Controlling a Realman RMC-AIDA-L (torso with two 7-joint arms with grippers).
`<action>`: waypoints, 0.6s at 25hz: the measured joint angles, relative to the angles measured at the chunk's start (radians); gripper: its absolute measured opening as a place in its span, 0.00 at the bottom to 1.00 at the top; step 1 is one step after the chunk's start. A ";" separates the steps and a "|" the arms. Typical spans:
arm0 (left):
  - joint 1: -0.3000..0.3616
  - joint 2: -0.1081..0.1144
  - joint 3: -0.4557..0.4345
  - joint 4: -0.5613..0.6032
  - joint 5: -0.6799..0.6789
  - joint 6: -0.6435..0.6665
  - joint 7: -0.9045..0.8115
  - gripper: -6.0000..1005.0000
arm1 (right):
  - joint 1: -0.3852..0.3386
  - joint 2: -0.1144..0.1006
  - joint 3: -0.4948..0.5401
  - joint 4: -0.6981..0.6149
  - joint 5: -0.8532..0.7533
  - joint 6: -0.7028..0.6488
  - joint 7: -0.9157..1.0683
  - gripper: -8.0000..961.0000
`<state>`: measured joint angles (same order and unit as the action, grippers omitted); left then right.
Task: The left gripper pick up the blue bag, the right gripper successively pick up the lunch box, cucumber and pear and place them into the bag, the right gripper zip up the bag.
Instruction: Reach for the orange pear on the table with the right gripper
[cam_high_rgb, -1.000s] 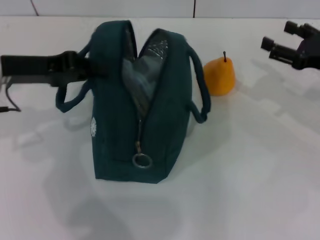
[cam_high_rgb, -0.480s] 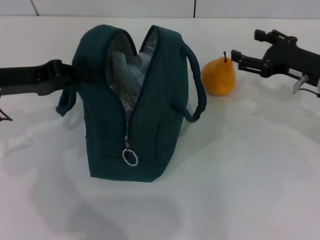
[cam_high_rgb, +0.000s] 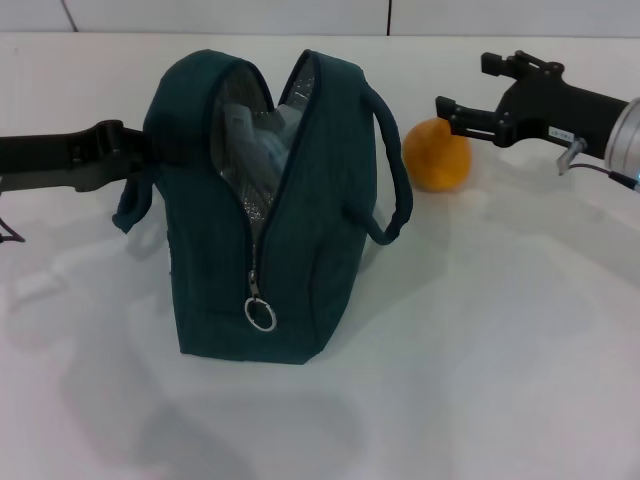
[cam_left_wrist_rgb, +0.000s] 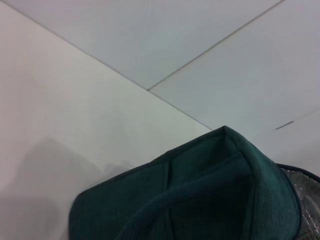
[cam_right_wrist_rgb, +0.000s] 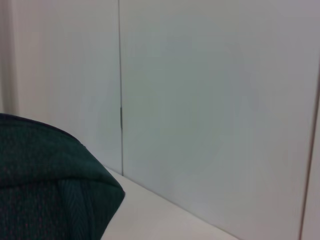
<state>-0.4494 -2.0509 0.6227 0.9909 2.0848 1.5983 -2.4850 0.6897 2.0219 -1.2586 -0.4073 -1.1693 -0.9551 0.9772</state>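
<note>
The blue bag (cam_high_rgb: 300, 220) stands upright on the white table, its top zip open and its ring pull (cam_high_rgb: 260, 315) hanging low on the near end. My left gripper (cam_high_rgb: 140, 150) reaches in from the left and is shut on the bag's left side by the handle; its teal fabric (cam_left_wrist_rgb: 200, 200) shows at the bottom of the left wrist view. The pear (cam_high_rgb: 437, 155) sits right of the bag. My right gripper (cam_high_rgb: 462, 84) is open just above it, and the near finger (cam_high_rgb: 470, 112) covers the pear's top. Silver lining and a pale clear shape (cam_high_rgb: 250, 135) show inside. The cucumber is hidden.
The white table (cam_high_rgb: 500, 350) stretches wide in front and to the right of the bag. A white panelled wall (cam_high_rgb: 300, 15) runs along the far edge. The right wrist view catches a corner of the bag (cam_right_wrist_rgb: 45, 190) against that wall.
My right gripper has come in from the far right to just over the pear, hiding its stem. The bag shifted left and opened wider a second ago, then stayed still.
</note>
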 joint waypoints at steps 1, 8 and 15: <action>-0.001 0.000 0.000 0.000 0.000 0.000 0.000 0.08 | 0.006 0.000 0.000 0.007 0.000 0.001 -0.001 0.90; -0.006 0.000 0.001 0.000 0.000 0.000 0.000 0.08 | 0.040 0.006 -0.009 0.046 0.000 0.011 -0.014 0.89; -0.008 -0.001 0.001 0.000 0.000 0.000 0.000 0.08 | 0.044 0.006 -0.024 0.055 0.007 0.020 -0.017 0.85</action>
<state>-0.4571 -2.0521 0.6232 0.9909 2.0849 1.5984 -2.4851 0.7341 2.0283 -1.2828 -0.3528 -1.1626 -0.9356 0.9605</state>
